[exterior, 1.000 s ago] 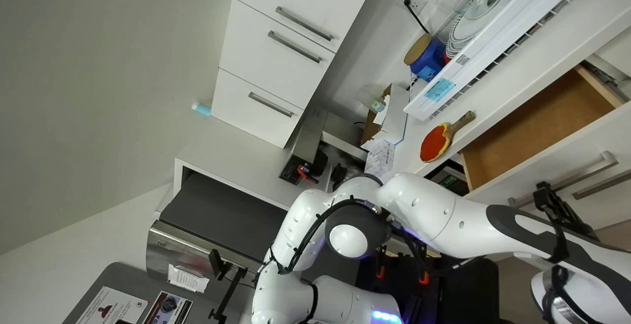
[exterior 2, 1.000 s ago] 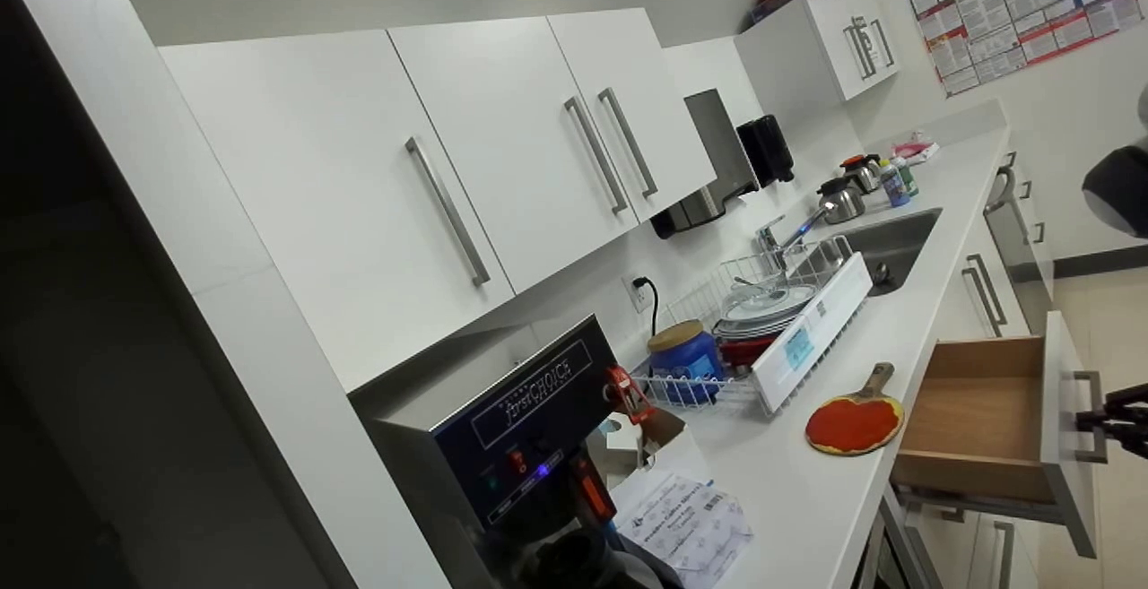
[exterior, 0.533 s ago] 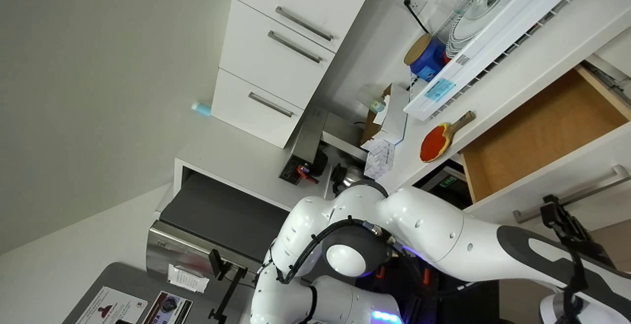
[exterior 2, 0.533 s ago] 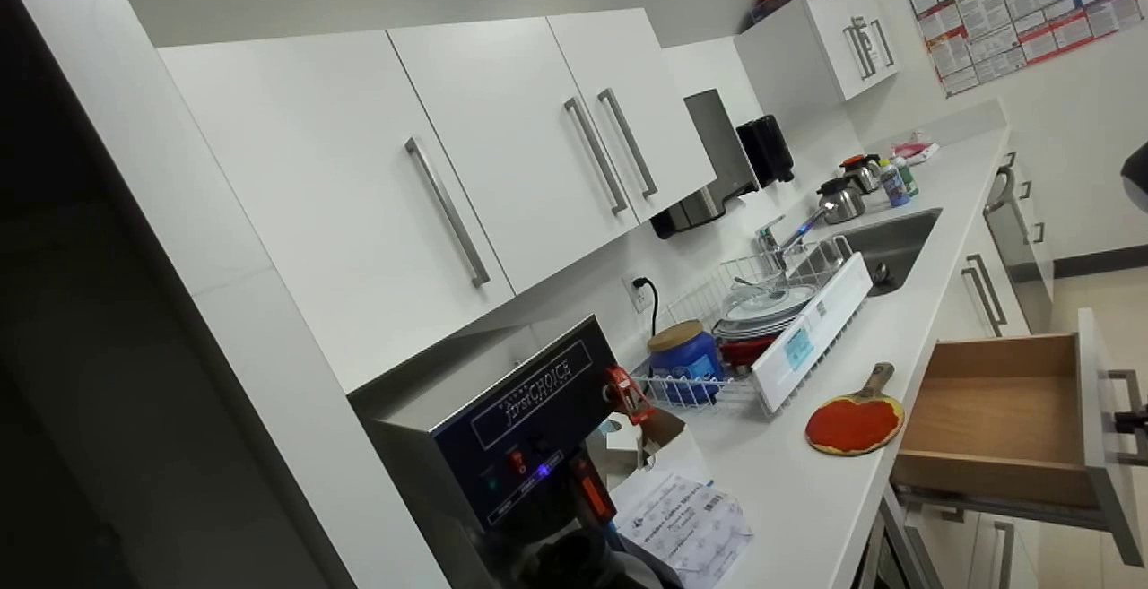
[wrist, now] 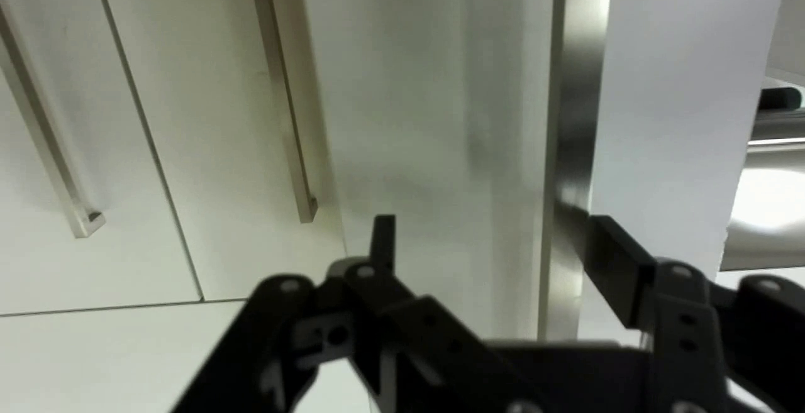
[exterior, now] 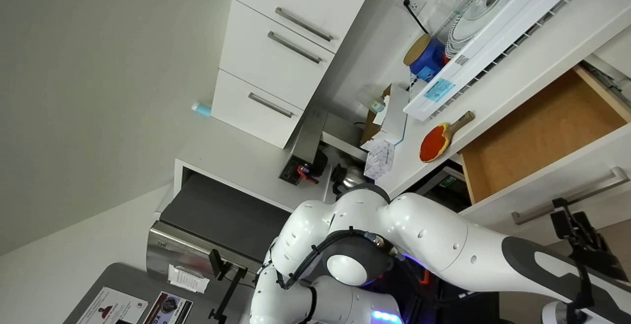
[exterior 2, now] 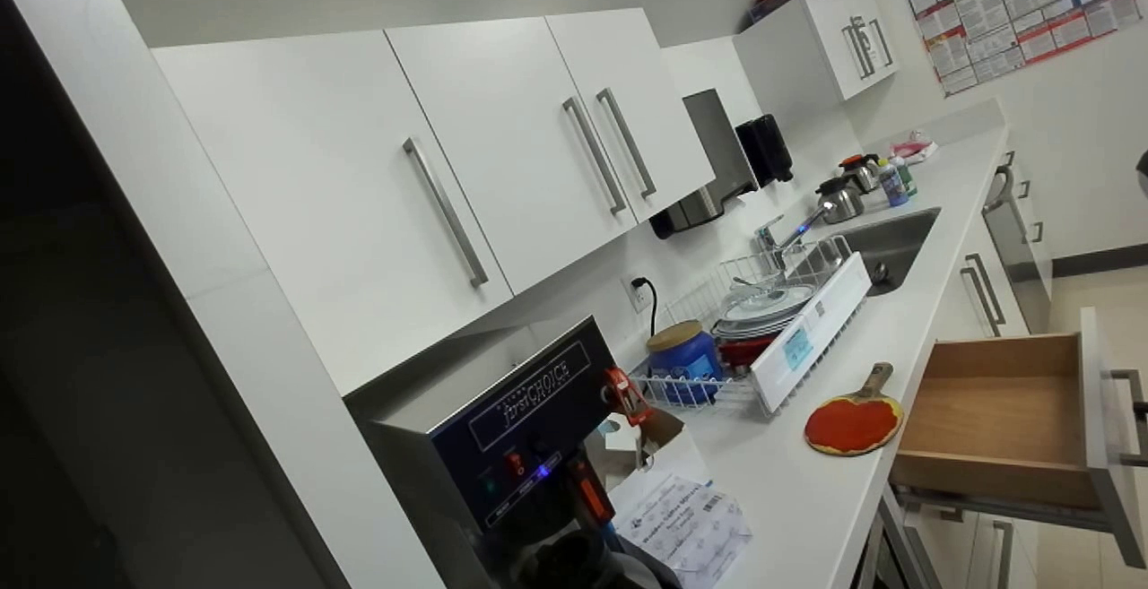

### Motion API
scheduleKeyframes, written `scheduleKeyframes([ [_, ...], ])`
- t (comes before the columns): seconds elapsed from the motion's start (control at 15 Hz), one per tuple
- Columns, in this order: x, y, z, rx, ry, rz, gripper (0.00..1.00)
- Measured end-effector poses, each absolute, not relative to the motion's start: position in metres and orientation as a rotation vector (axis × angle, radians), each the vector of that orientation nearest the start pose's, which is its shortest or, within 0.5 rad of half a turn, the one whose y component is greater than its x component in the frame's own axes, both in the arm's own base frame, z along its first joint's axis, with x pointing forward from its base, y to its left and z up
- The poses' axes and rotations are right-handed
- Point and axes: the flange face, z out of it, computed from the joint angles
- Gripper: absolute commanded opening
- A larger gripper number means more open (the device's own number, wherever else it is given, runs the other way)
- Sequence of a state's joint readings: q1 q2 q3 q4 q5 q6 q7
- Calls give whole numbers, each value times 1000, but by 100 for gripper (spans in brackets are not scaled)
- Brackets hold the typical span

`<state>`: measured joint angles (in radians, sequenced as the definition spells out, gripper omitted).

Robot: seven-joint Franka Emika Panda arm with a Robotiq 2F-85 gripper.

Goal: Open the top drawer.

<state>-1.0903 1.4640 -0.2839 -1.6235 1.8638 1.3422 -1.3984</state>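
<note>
The top drawer (exterior: 544, 134) stands pulled out in both exterior views, its light-brown wooden inside (exterior 2: 1004, 401) bare. Its silver bar handle (exterior: 574, 198) runs along the white front. In the wrist view the same bar handle (wrist: 572, 149) passes between the spread fingers of my gripper (wrist: 497, 253), much nearer the right finger pad (wrist: 619, 271). A wide gap separates it from the left fingertip (wrist: 382, 237). Whether the right pad touches the bar I cannot tell. An exterior view shows the gripper (exterior: 574, 223) at the handle; elsewhere it is mostly cut off by the frame edge.
Above the drawer, the white counter bears a red-and-yellow paddle (exterior 2: 854, 423), a dish rack (exterior 2: 812, 333) with plates, and a blue jar (exterior 2: 686, 365). Lower cabinet fronts with bar handles (wrist: 286, 99) lie left of the drawer in the wrist view. An oven (exterior: 446, 186) adjoins the drawer.
The drawer has come further out from the counter, mostly in the earlier half-second. My gripper and arm moved outward with it. The fingers have since spread apart around the handle.
</note>
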Motion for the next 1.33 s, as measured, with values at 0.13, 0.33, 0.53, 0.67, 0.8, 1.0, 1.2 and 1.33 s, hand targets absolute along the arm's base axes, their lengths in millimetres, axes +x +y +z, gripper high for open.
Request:
scheduleKeyframes([
  [0.13, 169, -437, -161, -1309, 1137, -1035, 100],
  [0.33, 145, -446, -138, -1352, 1157, -1034, 100],
  [0.53, 133, -453, -97, -1407, 1129, -1049, 100],
  [0.67, 133, -454, -65, -1452, 1095, -1074, 100],
  [0.8, 138, -450, -33, -1494, 1057, -1092, 100],
  [1.0, 146, -436, 16, -1563, 994, -1118, 100],
  [1.2, 153, -418, 63, -1639, 939, -1137, 100],
  [1.33, 160, -407, 93, -1705, 917, -1139, 100],
])
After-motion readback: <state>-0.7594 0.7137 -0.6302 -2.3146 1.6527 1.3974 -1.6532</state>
